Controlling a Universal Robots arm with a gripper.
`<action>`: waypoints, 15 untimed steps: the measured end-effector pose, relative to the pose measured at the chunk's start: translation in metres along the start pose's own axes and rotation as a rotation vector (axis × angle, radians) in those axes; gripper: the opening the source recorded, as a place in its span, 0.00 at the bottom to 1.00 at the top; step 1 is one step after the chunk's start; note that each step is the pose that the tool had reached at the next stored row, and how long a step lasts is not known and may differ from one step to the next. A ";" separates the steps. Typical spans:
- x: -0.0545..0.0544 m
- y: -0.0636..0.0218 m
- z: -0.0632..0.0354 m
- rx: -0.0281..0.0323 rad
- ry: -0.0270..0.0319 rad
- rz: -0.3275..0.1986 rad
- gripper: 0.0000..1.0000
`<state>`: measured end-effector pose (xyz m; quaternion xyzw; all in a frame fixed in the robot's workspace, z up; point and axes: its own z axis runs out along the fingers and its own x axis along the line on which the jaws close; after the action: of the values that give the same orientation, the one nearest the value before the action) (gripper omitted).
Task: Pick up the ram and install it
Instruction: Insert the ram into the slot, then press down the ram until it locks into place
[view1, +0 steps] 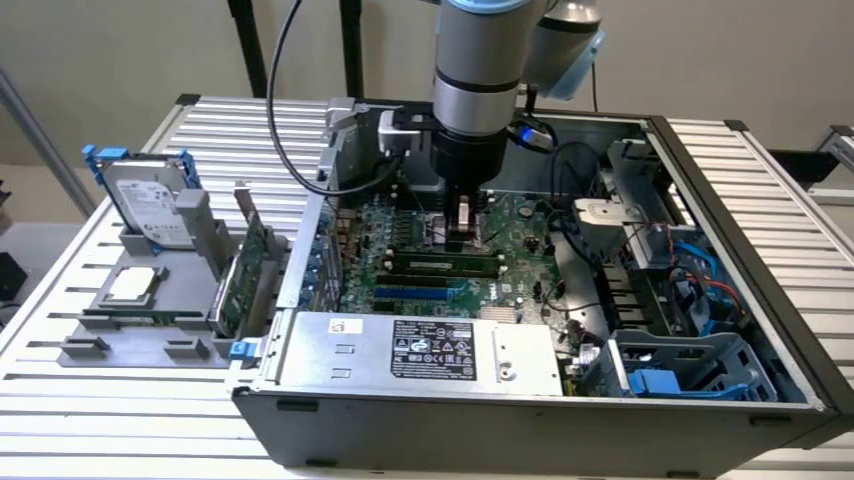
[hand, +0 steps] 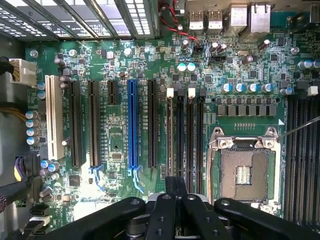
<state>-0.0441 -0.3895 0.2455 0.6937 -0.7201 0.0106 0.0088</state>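
The ram (view1: 441, 265) is a thin green stick with dark chips. It stands on edge in a black slot of the motherboard (view1: 523, 212) inside the open computer case. My gripper (view1: 463, 240) hangs straight down over the stick's middle, its tips at the top edge. In the wrist view the ram (hand: 172, 140) is a thin edge-on line in the slot beside the white latches. It runs in under my gripper (hand: 175, 186), whose two black fingers are pressed together on it. The empty CPU socket (hand: 244, 172) lies just beside these slots.
A silver power supply (view1: 414, 345) fills the case's near side, and blue cables (view1: 701, 275) and drive cages sit at the exterior view's right. Outside the case, at the exterior view's left, a grey holder (view1: 94, 350) carries a hard drive (view1: 147, 200), an expansion card (view1: 247, 270) and a processor (view1: 134, 285).
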 end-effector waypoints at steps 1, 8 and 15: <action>0.000 0.0000 0.0000 0.0000 0.0000 0.000 0.00; 0.000 0.0000 0.0000 0.0000 0.0000 0.000 0.00; 0.000 0.0017 0.0019 0.0006 0.0001 0.000 0.00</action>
<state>-0.0458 -0.3895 0.2437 0.6937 -0.7201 0.0108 0.0086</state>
